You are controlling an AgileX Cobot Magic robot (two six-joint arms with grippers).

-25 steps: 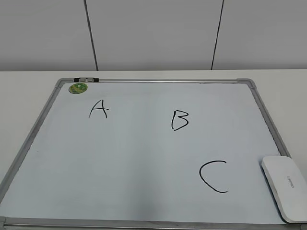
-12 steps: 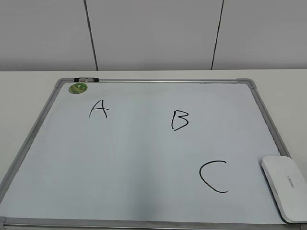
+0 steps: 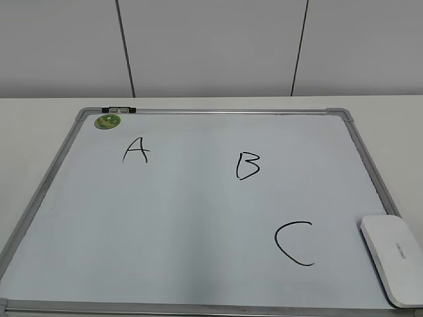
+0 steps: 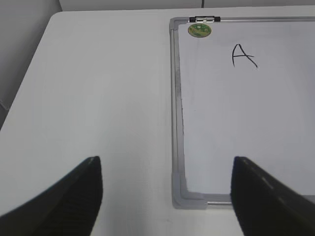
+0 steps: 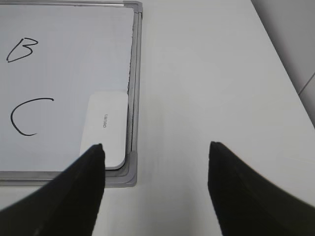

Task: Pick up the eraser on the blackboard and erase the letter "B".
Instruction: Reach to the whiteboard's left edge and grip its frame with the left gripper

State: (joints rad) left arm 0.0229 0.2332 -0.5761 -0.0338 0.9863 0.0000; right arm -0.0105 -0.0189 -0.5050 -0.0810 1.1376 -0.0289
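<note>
The blackboard (image 3: 198, 218) lies flat on the white table, its frame showing in the left wrist view (image 4: 176, 123) and the right wrist view (image 5: 134, 98). The letter "B" (image 3: 248, 166) is at the board's middle right and shows in the right wrist view (image 5: 22, 50). The eraser (image 3: 395, 257) lies on the board's near right corner, also in the right wrist view (image 5: 104, 129). My left gripper (image 4: 166, 164) is open and empty above the board's near left corner. My right gripper (image 5: 155, 147) is open and empty above the table, just right of the eraser. Neither gripper shows in the exterior view.
A black "A" (image 3: 136, 150) and a black "C" (image 3: 295, 243) are also on the board. A small round green magnet (image 3: 108, 121) sits at the far left corner by a clip (image 3: 119, 109). White table lies left (image 4: 98, 98) and right (image 5: 211, 88) of the board.
</note>
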